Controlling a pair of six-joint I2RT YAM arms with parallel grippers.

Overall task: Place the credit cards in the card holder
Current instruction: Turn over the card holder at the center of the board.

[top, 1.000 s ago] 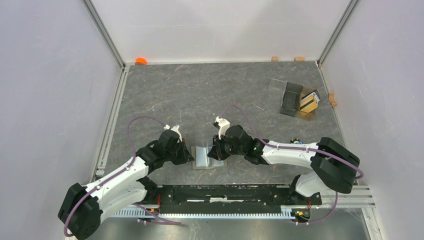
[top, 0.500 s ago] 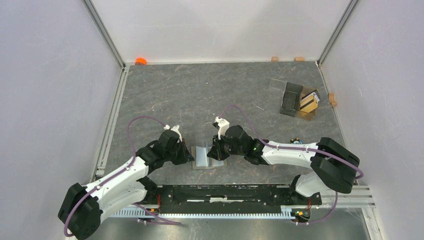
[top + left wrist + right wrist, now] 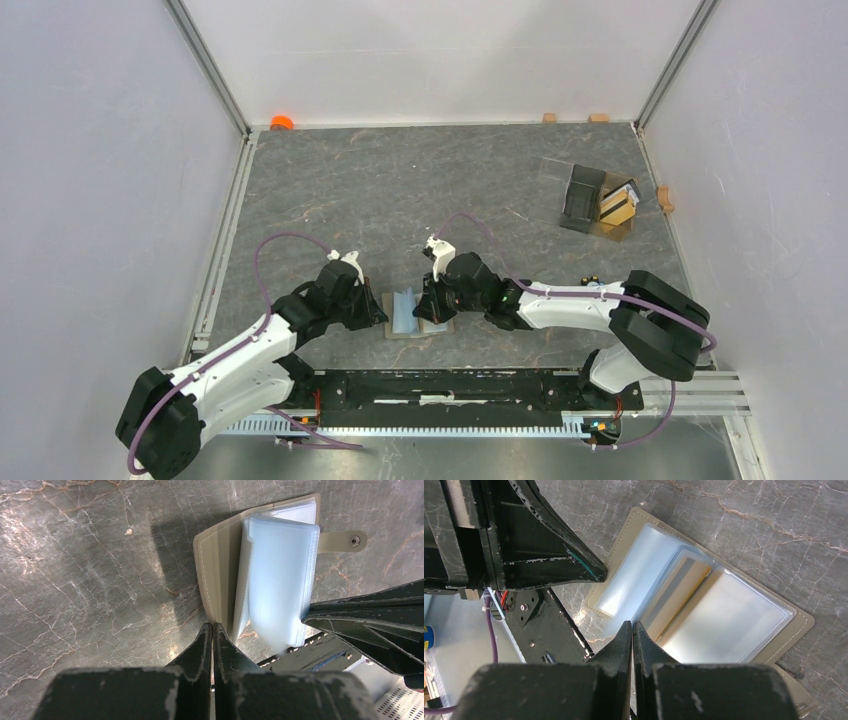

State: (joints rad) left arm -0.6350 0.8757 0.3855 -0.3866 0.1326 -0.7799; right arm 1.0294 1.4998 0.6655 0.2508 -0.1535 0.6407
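Observation:
The olive-khaki card holder (image 3: 404,313) lies open on the table between both arms, its pale blue-grey sleeves (image 3: 280,575) fanned out and its tab flap (image 3: 345,541) sticking out. A tan-gold credit card (image 3: 678,596) with a grey stripe sits inside one clear sleeve. More orange-tan credit cards (image 3: 620,206) stand in the clear box. My left gripper (image 3: 213,626) is shut, its tips at the near edge of the olive cover (image 3: 216,565). My right gripper (image 3: 632,624) is shut too, with its tips at the edge of the sleeves.
A clear plastic box (image 3: 585,195) with a dark compartment stands at the back right. Small wooden blocks (image 3: 549,117) lie along the back wall and one block (image 3: 665,199) lies by the right wall. An orange object (image 3: 282,122) sits in the back left corner.
My right gripper has closed and shifted slightly left. The pale sleeve leaf that stood up now lies flatter, showing blue. The left arm has not moved.

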